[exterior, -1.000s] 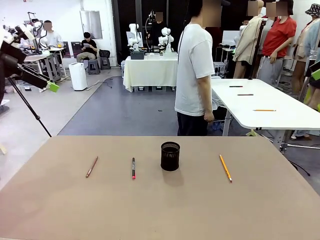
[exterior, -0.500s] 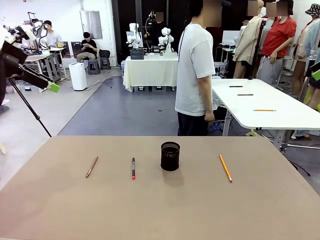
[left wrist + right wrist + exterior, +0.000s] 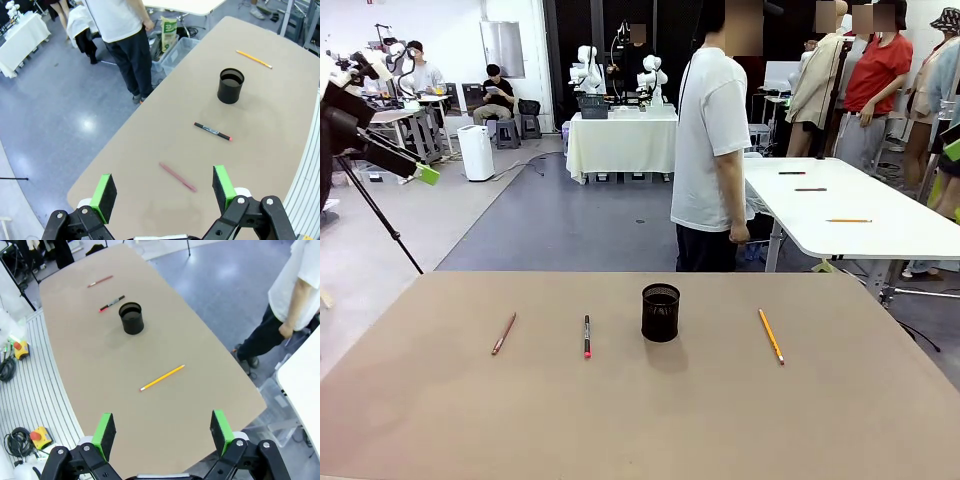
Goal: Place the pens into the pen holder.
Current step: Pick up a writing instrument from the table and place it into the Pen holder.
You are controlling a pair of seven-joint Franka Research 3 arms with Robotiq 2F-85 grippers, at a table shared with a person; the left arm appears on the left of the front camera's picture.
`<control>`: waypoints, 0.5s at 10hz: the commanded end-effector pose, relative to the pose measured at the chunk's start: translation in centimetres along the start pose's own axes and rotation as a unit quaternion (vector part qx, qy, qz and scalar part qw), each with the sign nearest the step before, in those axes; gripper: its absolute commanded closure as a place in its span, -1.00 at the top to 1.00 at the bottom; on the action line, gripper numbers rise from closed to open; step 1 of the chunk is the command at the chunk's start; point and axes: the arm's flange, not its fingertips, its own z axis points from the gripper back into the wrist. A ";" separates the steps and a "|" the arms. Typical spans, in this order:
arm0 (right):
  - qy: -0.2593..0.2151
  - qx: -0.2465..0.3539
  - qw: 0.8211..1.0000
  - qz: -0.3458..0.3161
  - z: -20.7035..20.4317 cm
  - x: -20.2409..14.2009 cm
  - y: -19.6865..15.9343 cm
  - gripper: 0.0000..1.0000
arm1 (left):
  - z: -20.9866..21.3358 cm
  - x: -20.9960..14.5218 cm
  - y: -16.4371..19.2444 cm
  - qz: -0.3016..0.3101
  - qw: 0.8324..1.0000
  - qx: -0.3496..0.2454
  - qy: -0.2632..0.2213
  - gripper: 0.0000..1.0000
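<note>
The pens (image 3: 587,336) all lie on the counter (image 3: 640,420) (none placed yet): reddish pencil (image 3: 503,334) and black pen (image 3: 212,132) toward its left edge, yellow pencil (image 3: 771,336) toward its right, pen holder (image 3: 660,312) between. Left gripper (image 3: 165,189) and right gripper (image 3: 163,427) hover spread, empty.

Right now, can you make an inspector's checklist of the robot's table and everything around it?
Surface: tan table, bare apart from the job's things.
Job's things: black mesh pen holder upright near the middle, nothing seen inside; black pen with a red end and reddish pencil lying to its left; yellow pencil lying to its right.
Clutter: nothing seen.
Grippers: left gripper and right gripper both open, holding nothing, high above the table.
Cables: black cables beside the table, none on it.
Surroundings: person standing at the far side; white table behind with a few pens.
</note>
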 end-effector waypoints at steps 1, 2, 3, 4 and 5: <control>0.000 0.000 1.000 0.000 0.0 0.0 0.0 1.00 | 0.0 -0.1 0.3 -0.006 1.000 -0.006 -0.007 1.00; 0.004 0.030 1.000 0.004 -2.1 2.5 1.3 1.00 | 0.0 -0.1 0.3 -0.006 1.000 -0.006 -0.007 1.00; 0.069 0.030 0.997 -0.022 -4.9 4.4 2.3 1.00 | 0.0 -0.1 0.3 -0.006 1.000 -0.006 -0.007 1.00; 0.116 0.040 0.992 -0.029 -7.4 5.8 3.0 1.00 | 0.0 -0.1 0.3 -0.006 1.000 -0.006 -0.007 1.00; 0.151 0.041 0.985 -0.070 -9.9 7.1 3.2 1.00 | 0.0 -0.1 0.3 -0.006 1.000 -0.006 -0.007 1.00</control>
